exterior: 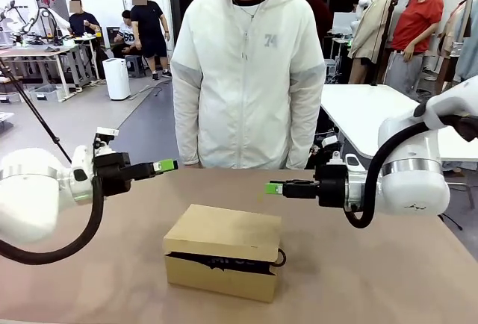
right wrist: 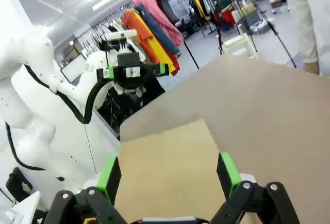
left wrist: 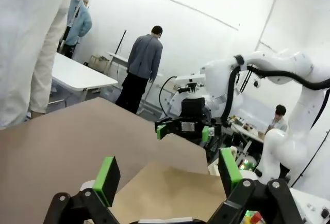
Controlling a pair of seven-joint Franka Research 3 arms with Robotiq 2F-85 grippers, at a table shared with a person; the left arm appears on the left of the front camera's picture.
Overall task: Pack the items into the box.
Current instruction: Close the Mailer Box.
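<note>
Nearest, brown cardboard box [exterior: 222, 261] sits lid nearly shut, something dark showing in the front gap; left gripper [exterior: 166, 166] and right gripper [exterior: 273, 188] hover spread, empty; person [exterior: 248, 78] stands beyond.

We cannot tell what lies inside the cardboard box [exterior: 222, 253] at lower centre of the front view: its flap lid [exterior: 225, 232] covers nearly everything, leaving a dark slit where only a navy shape with unreadable lettering and a small black loop [exterior: 281, 257] at the right corner show.
</note>
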